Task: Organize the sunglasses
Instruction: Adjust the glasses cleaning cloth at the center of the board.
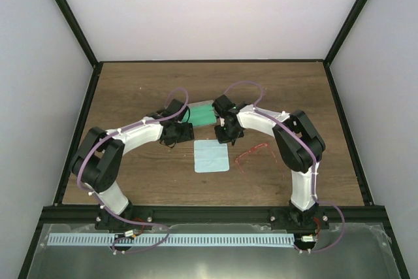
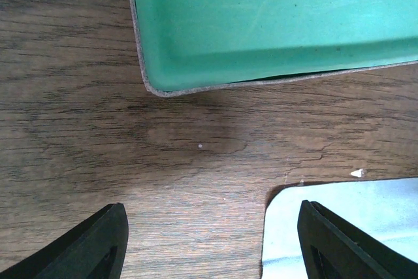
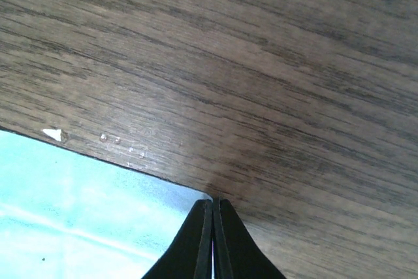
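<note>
Sunglasses (image 1: pixel 255 153) right of cloth (image 1: pixel 212 157): light, thin, probably fragile, so take them mid-frame. Left gripper (image 2: pixel 210 205) gapes empty; right gripper (image 3: pixel 212 208) pinched tight on the cloth's corner.

top external: high behind the arm bases, looking down and forward over the whole table (image 1: pixel 144 96).
left wrist: close above the wood, facing down; case (image 2: pixel 274 24) corner far, light-blue cloth (image 2: pixel 366 220) near right.
right wrist: closer still, facing down.
shared: the cloth, in all three.

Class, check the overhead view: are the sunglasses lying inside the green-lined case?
No, the sunglasses lie on the bare table right of the blue cloth, apart from the case.
</note>
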You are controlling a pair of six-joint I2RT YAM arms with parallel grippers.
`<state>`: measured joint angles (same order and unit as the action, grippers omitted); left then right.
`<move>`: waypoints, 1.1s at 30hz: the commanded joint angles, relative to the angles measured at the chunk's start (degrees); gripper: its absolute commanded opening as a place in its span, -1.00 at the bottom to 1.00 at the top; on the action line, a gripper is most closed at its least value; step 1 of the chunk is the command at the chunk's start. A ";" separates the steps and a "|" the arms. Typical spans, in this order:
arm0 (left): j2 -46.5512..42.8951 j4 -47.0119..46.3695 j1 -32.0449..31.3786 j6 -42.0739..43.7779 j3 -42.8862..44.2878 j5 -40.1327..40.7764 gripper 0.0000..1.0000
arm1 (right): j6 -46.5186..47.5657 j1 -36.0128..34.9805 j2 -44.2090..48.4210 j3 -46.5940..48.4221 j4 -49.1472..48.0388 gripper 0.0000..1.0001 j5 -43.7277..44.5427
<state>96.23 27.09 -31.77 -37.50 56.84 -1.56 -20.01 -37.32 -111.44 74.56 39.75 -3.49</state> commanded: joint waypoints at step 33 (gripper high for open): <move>9.21 -0.99 -3.74 5.49 3.89 -7.22 -0.18 | 0.06 -0.12 0.34 2.87 1.47 -0.99 -1.43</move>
<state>103.11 25.32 -35.27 -32.95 60.45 -7.86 -20.01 -37.32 -110.93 75.44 41.06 -4.62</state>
